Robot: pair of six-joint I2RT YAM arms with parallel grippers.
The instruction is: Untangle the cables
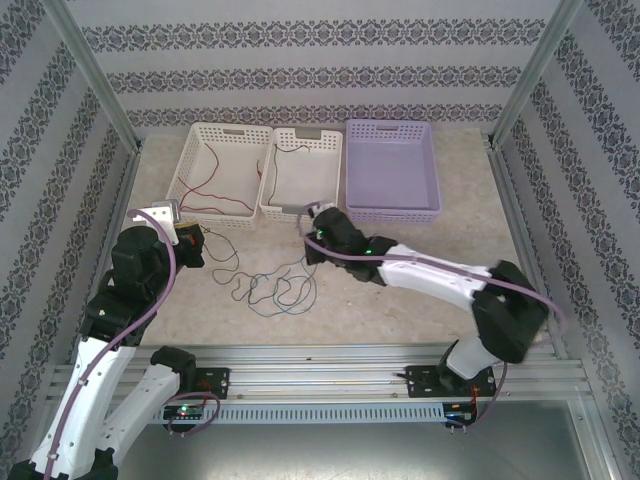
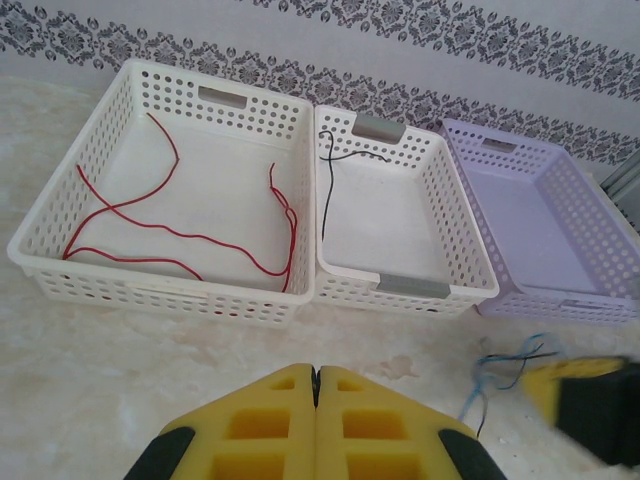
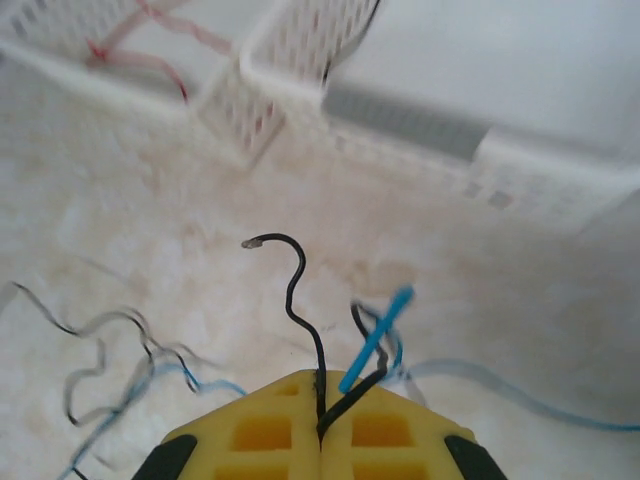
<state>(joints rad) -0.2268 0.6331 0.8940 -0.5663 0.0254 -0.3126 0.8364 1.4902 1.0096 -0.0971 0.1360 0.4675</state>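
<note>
In the right wrist view the left basket (image 3: 60, 30) and middle basket (image 3: 290, 50) are blurred and cut off by the top edge, and the red cable (image 3: 140, 58) is a soft smear. The right end effector (image 3: 320, 385) is cropped at the bottom. The black cable (image 3: 295, 290) vanishes between its pressed-together pads. The blue cable (image 3: 375, 340) blurs toward the right edge. In the left wrist view the lilac basket (image 2: 560, 230) runs off the frame. From above, the tangle (image 1: 275, 290) on the tabletop (image 1: 470, 240) is too fine to separate, perhaps blue and black strands.
</note>
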